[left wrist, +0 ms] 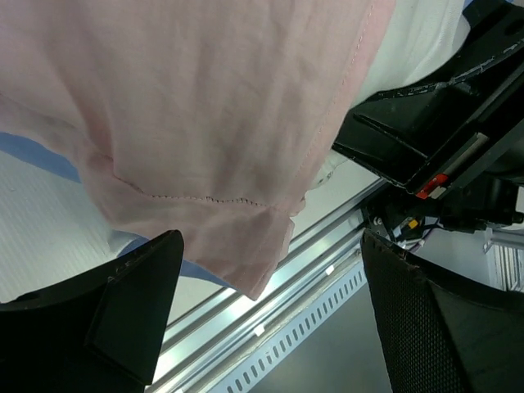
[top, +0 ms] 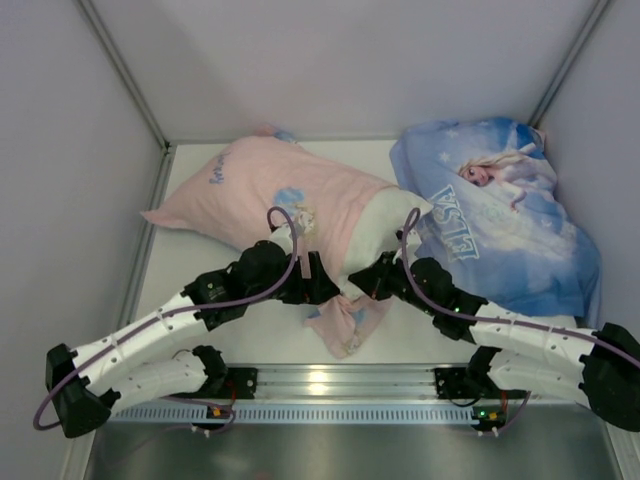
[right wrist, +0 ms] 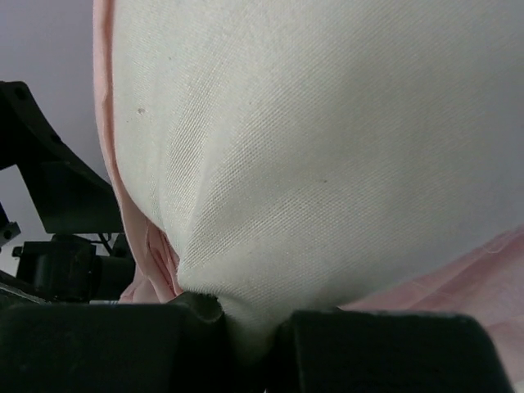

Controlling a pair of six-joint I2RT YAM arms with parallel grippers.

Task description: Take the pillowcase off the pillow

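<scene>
two arms meet at the near side of the pillow (top: pixel 395 218).

top view: the pillow lies across the table (top: pixel 275 340), mostly inside the pillowcase (top: pixel 270 190), pink face up. its white end sticks out on the right. a loose pink corner of the case trails toward the bases. the left gripper (top: pixel 322 284) and right gripper (top: pixel 368 284) sit close together at that edge. a second pillow (top: pixel 510 210) in blue print lies at the right.

left wrist view: the fingers (left wrist: pixel 139 311) stand wide apart, released. the pink hem hangs between them, ungripped.

right wrist view: the jaws are clenched on a pinch of white pillow fabric.

step in hand: pillow anchored, case not yet gripped. the next move likely calls for closing the left gripper on the hem, then drawing case and pillow apart.
</scene>
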